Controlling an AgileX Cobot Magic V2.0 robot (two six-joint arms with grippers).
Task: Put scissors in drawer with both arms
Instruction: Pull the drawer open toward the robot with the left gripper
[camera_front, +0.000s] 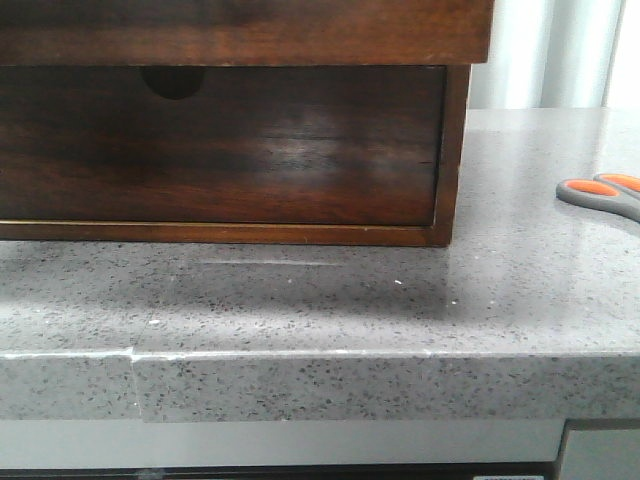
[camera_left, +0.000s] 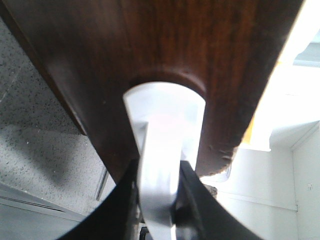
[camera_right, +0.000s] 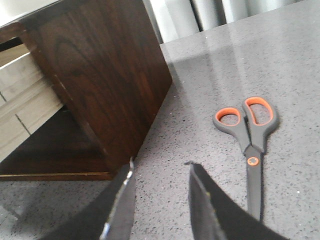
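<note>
The scissors (camera_front: 603, 193) lie flat on the grey counter to the right of the cabinet, partly cut off by the front view's edge. The right wrist view shows the whole scissors (camera_right: 250, 140), grey handles with orange loops. My right gripper (camera_right: 161, 165) is open and empty above the counter, between the cabinet's corner and the scissors. The drawer (camera_front: 250, 30) stands pulled out at the top; its pale side (camera_right: 25, 100) shows. My left gripper (camera_left: 159, 200) is pressed onto a pale strip at a half-round cut-out in the dark wood panel (camera_left: 165, 40), very close and blurred.
The dark wood cabinet (camera_right: 110, 75) stands on the speckled grey counter (camera_front: 320, 290). Under the pulled-out drawer is a recessed panel with a half-round notch (camera_front: 172, 80). The counter's front edge (camera_front: 320, 352) runs across near the camera. Pale curtains hang behind.
</note>
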